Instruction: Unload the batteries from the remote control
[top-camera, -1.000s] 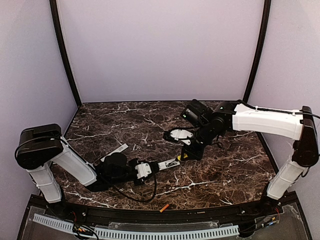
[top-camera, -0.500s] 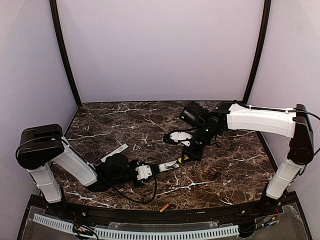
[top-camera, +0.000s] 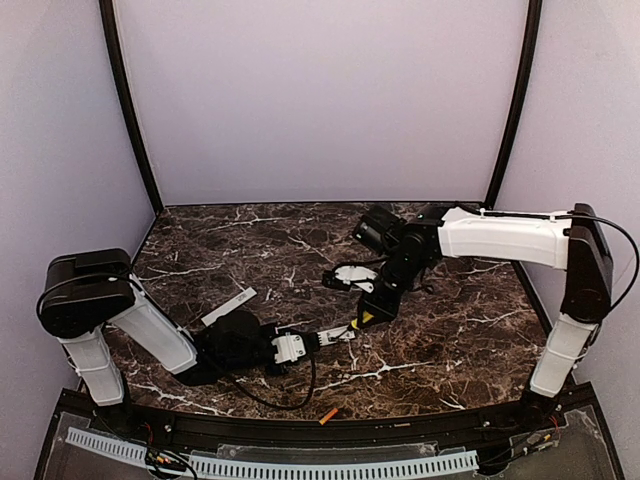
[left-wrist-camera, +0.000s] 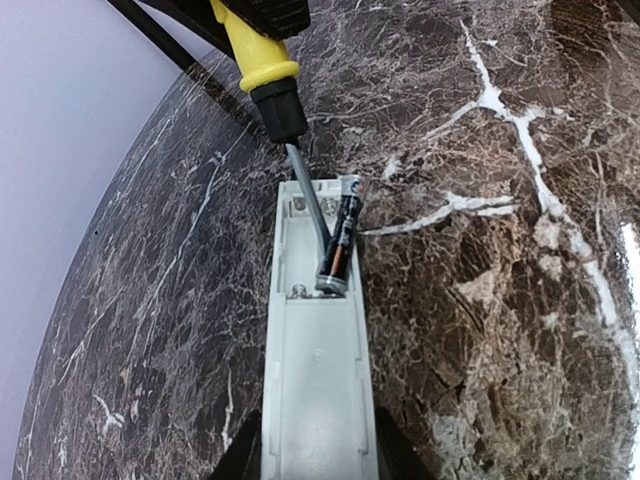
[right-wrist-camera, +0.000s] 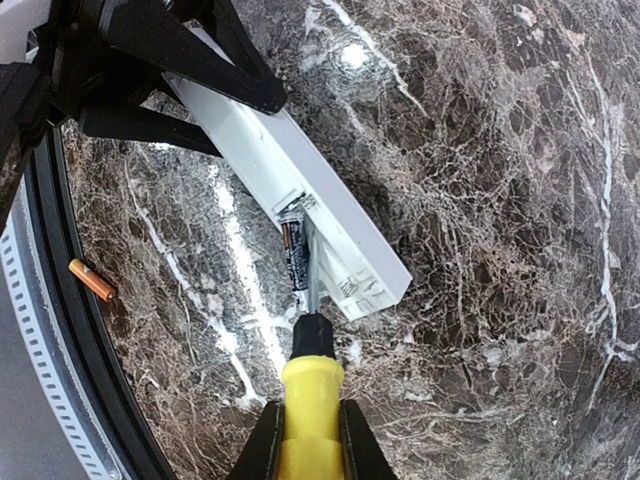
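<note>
the remote control (left-wrist-camera: 318, 385) sits front-centre on the counter (top-camera: 450, 340), angled with its open battery bay pointing away and to the right. the back is up and the cover is off. one battery (left-wrist-camera: 340, 240), dark with an orange band, lies slanted in that bay, with its far end riding up over the remote's side wall. can't tell whether the remote's free end touches the marble or hangs just above it.

a yellow-handled screwdriver (right-wrist-camera: 312, 405) comes in from the far-right side. its metal shaft runs into the bay and meets the battery. the right pincer (right-wrist-camera: 312, 442) is clamped on the yellow handle, a finger on each side. the left pincer (left-wrist-camera: 318, 466) is clamped on the closed end of the remote, gripping both long edges.

room-wise, there's bare marble to the right of the remote and past it toward the back wall. the near edge of the counter is close behind the left wrist. a loose orange battery (top-camera: 327, 414) lies on the marble right at that near edge. the flat whitish cover strip (top-camera: 228, 307) lies well apart on the left.

the left arm lies low, stretched from its base at the left corner along the counter toward the middle, wrist about level. the right arm goes up from the right corner, its long white forearm runs leftward across the counter, and the wrist bends down to the remote.
</note>
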